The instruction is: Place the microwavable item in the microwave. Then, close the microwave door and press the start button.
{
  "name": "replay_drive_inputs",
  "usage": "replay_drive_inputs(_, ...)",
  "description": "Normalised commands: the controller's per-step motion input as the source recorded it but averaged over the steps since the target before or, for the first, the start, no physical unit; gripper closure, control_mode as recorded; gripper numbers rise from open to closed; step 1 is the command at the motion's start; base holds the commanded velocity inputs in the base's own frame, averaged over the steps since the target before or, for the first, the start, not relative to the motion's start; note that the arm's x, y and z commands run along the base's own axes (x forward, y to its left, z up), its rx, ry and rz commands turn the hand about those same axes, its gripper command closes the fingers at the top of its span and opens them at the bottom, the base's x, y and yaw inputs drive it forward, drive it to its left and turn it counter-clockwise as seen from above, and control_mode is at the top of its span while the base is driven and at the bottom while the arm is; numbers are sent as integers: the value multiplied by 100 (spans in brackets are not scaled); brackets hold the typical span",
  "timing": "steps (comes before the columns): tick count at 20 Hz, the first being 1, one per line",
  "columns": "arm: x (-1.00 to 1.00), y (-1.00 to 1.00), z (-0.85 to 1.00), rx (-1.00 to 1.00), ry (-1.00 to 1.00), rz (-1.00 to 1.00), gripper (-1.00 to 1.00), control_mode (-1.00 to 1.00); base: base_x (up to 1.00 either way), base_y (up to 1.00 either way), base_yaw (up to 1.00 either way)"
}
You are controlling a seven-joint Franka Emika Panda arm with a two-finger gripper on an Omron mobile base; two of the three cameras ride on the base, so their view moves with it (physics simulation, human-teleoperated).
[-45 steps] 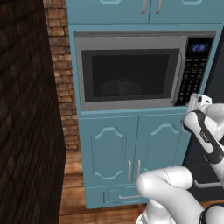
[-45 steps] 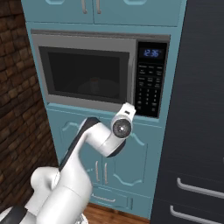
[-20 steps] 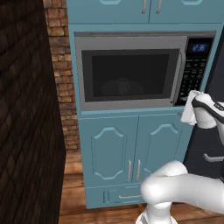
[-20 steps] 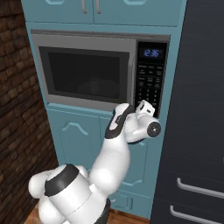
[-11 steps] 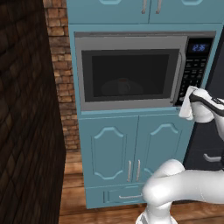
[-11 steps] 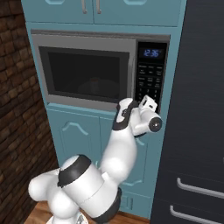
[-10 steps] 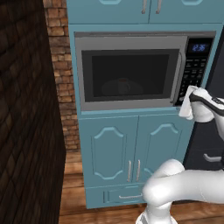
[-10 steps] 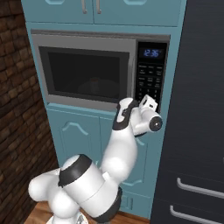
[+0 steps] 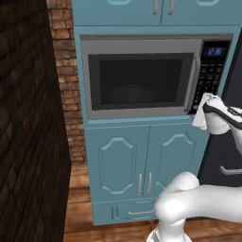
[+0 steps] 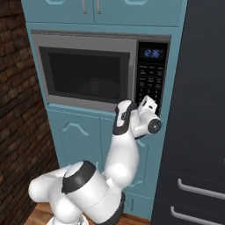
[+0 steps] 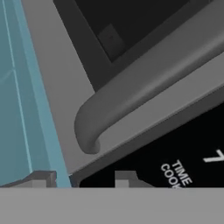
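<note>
Microwave (image 9: 142, 78) set in teal cabinetry, microwave door (image 9: 139, 80) shut flush, curved grey bar handle (image 9: 193, 84) along its right edge. Behind the dark window, faintly visible in both base views, mug (image 9: 133, 90) on the white turntable (image 10: 94, 90), low and near the middle of the cavity. Blue digits lit on the display (image 10: 152, 53) above the black keypad panel (image 10: 150, 79).

Pincer (image 10: 147, 103) pressed up against the lower end of the keypad, just right of the handle's foot; from the left base view, the white hand (image 9: 208, 109) covering the panel's bottom corner. Hand view very close in: handle foot (image 11: 89, 135) curving into the door frame, teal cabinet edge (image 11: 30, 96) to one side, the black panel with white lettering "TIME COOK" (image 11: 177, 173) at the lower right, two grey finger tips (image 11: 124, 178) just showing at the bottom, set somewhat apart, nothing between them. How wide the jaws stand: cannot tell exactly from so little of them.

Compared with 2.2 s ago: hand moved only a little, from just below the keypad's lower end up to the keypad. Compared with 1.0 s and 0.5 s ago: hand edged slightly higher and closer to the panel, almost the same pose since. Door, mug and display unchanged throughout.
</note>
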Motion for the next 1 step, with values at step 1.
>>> replay_drive_inputs(1,-4,0,0,0,0,0,-100,-100,0,0,0)
